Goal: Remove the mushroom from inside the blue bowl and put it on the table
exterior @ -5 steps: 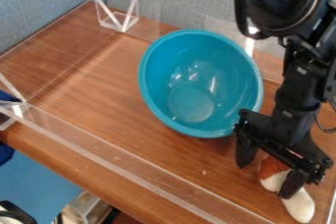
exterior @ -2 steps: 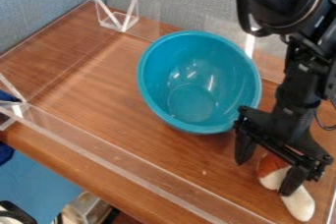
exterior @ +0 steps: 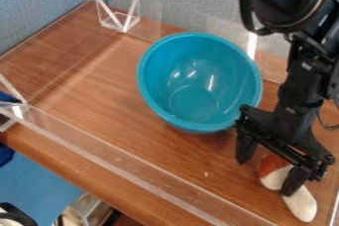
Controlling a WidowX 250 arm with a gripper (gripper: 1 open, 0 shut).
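Black gripper (exterior: 272, 176), jaws spread, at the toy mushroom with reddish-brown cap and cream-white stem (exterior: 300, 203), on the brown wood-grain table (exterior: 146, 174), outside the glossy turquoise-blue bowl (exterior: 199, 82). Contact hard to tell. Placing looks still to come; next: close the jaws on it.

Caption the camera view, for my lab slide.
Open claw around the mushroom, beside the blue bowl.

Brown wood tbl (exterior: 146, 166) w/ blue bowl (exterior: 200, 82), mushroom (exterior: 287, 185).
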